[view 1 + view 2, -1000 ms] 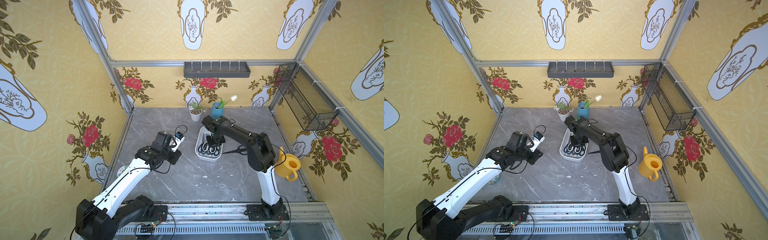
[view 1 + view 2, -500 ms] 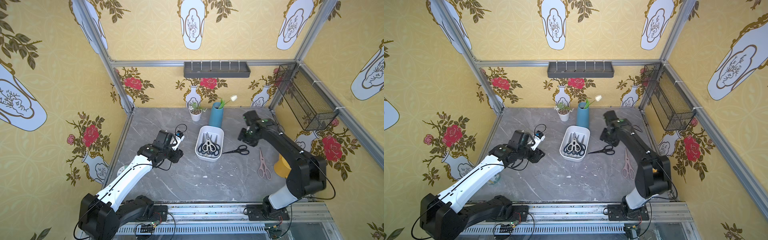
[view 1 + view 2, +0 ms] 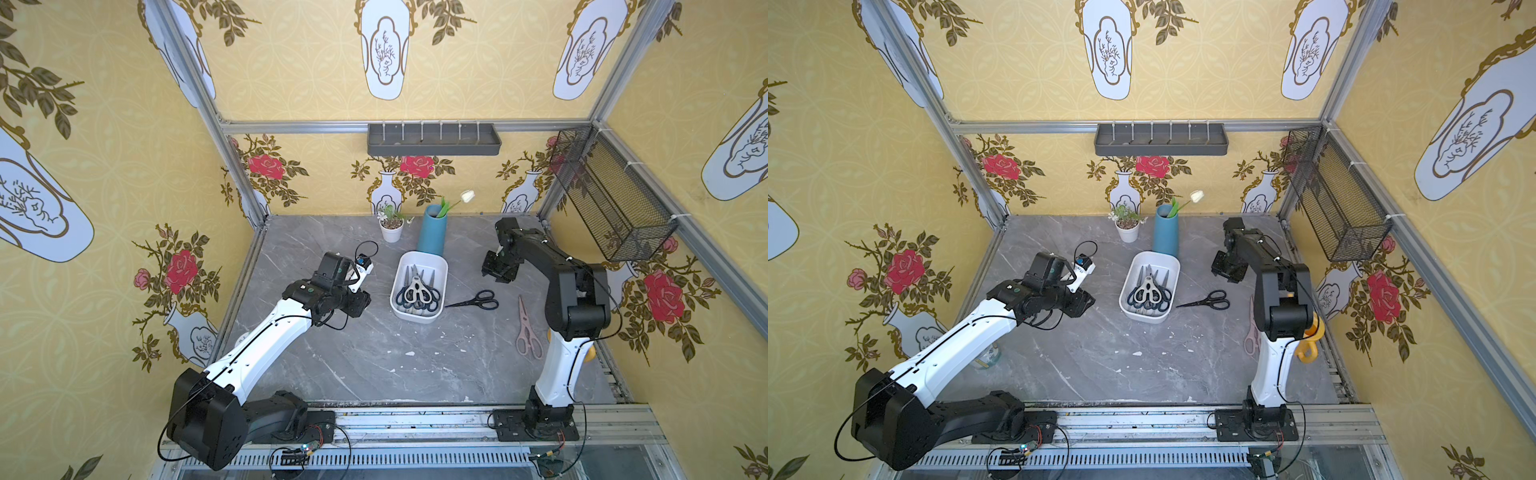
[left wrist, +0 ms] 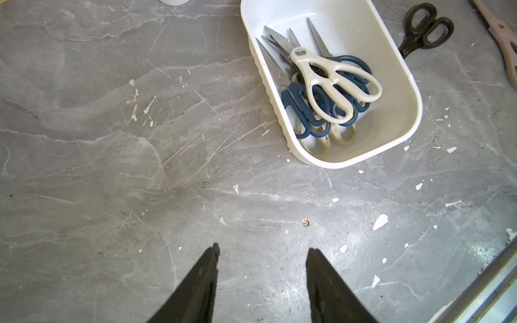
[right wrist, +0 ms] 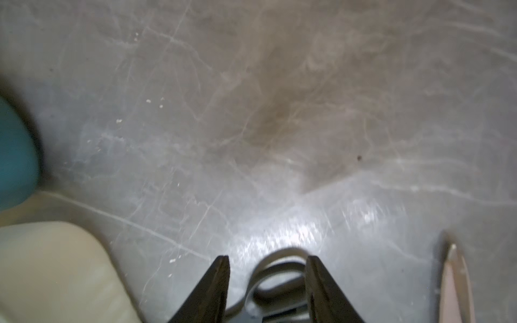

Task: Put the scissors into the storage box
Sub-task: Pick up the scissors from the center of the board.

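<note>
Shows the storage box (image 3: 436, 264) mid-surface (image 3: 374, 353), just in front of a blue vase (image 3: 432, 230), with blue-handled scissors (image 4: 296, 109) heaped inside and cream-handled shears (image 4: 333, 81) on top. Leaves black-handled scissors (image 3: 478, 300) flat just beside the box, on the right arm's side, and pinkish shears (image 3: 525, 332) farther out. Finds the left pincer (image 4: 263, 249) parted over bare surface, gripping nothing. Catches the right pincer (image 5: 267, 258) parted too, empty, above the black pair's blurred handle loop.

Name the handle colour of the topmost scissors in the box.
Cream-white handles, clearest in the left wrist view.
</note>
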